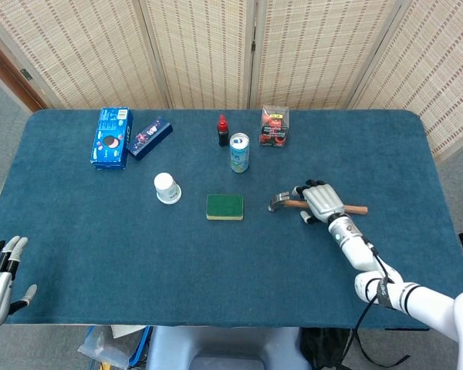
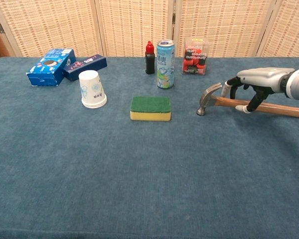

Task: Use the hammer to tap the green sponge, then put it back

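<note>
The hammer (image 1: 278, 203) (image 2: 208, 98) lies flat on the blue table, steel head to the left and wooden handle running right. My right hand (image 1: 318, 200) (image 2: 254, 82) hovers over the handle just behind the head. Its fingers (image 2: 232, 90) hang down on either side of the handle without closing on it. The green sponge (image 1: 224, 206) (image 2: 150, 108), with its yellow base, sits to the left of the hammer head, apart from it. My left hand (image 1: 0, 281) stays open off the table's near left corner, seen only in the head view.
A white paper cup (image 1: 167, 187) stands upside down left of the sponge. Behind it are a drink can (image 1: 239, 152), a red-capped bottle (image 1: 223, 131) and a clear box of red items (image 1: 274, 126). Two blue boxes (image 1: 112, 137) lie at the far left.
</note>
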### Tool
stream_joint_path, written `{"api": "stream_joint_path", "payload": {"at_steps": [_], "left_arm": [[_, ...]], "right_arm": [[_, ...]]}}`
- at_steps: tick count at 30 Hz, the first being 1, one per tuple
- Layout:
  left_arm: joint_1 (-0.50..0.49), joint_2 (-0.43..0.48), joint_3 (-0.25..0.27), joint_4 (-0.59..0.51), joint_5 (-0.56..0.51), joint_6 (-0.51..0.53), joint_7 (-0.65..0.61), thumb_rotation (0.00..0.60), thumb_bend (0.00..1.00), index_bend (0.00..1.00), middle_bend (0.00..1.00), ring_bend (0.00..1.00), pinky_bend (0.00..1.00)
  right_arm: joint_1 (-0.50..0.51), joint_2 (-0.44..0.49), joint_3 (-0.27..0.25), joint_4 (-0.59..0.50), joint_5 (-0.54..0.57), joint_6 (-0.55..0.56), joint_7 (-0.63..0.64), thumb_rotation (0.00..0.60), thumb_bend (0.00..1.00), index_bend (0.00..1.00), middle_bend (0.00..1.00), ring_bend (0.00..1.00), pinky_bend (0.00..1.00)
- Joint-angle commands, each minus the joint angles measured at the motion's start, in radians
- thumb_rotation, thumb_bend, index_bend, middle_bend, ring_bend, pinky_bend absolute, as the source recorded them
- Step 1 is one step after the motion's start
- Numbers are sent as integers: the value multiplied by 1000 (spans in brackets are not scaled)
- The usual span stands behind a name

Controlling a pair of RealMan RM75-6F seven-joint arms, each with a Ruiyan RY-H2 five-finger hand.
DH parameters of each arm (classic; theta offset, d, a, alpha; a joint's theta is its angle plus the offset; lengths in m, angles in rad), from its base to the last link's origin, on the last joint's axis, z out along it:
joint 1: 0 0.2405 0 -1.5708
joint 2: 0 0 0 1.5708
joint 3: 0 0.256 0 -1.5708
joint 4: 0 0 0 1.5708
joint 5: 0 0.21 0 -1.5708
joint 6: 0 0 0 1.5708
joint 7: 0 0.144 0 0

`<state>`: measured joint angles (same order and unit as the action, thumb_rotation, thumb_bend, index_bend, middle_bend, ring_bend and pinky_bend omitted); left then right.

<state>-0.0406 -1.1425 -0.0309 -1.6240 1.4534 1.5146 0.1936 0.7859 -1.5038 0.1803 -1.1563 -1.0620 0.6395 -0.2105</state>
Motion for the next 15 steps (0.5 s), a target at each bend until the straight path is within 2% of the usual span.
{"api": "stream_joint_path", "payload": {"at_steps": [1,11,15], "left_arm": [[-2,-2,0,1,0,-3,1,600,262,0,0,0,0],[-4,-7,-4,9,-10,-12,-3,600,261,0,0,0,0],[-2,-10,-4,15,-12,-13,-7,600,261,0,0,0,0]], "right_arm": [[5,-9,-4,13,4,-4,5,600,418,251,316,114,155],[24,-44,-12,64,7,-24,30,600,452,251,351,169,160],[27,-54,-16,75,3,-28,39,600,465,268,377,207,191]]}}
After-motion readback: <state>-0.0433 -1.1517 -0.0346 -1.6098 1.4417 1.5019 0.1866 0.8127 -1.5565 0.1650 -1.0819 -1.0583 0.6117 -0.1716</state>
